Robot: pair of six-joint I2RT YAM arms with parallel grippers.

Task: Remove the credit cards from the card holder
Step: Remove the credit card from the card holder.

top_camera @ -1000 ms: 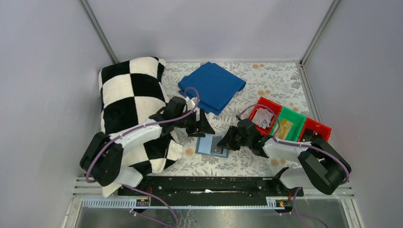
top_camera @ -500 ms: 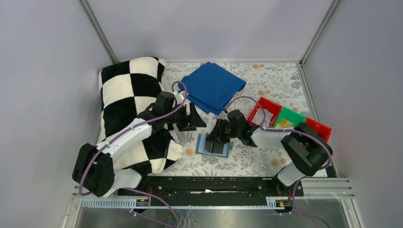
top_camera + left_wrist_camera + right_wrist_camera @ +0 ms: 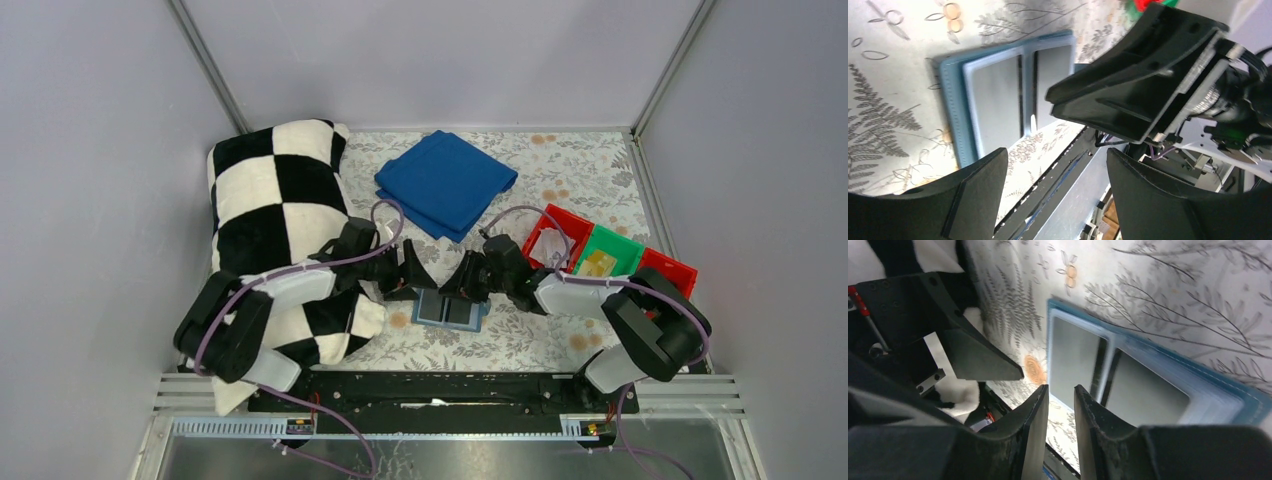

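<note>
The teal-blue card holder (image 3: 450, 310) lies open on the floral table, two grey card faces showing in its clear sleeves (image 3: 998, 105) (image 3: 1075, 360). My left gripper (image 3: 415, 282) hovers at its left edge, jaws wide open and empty (image 3: 1057, 160). My right gripper (image 3: 466, 282) hovers over its far right side; its jaws stand a narrow gap apart with nothing between them (image 3: 1061, 390). A crumpled whitish wrapper (image 3: 553, 245) lies in the red bin and yellowish cards (image 3: 600, 262) lie in the green bin.
A black-and-white checkered cushion (image 3: 270, 200) fills the left side under my left arm. A folded deep-blue cloth (image 3: 445, 182) lies at the back. Red bin (image 3: 560, 215), green bin (image 3: 625, 245) and another red bin (image 3: 670, 265) stand in a row at the right.
My left gripper has come down to the holder's left edge. My right gripper has shifted left and back over the holder. The holder still lies slightly askew.
</note>
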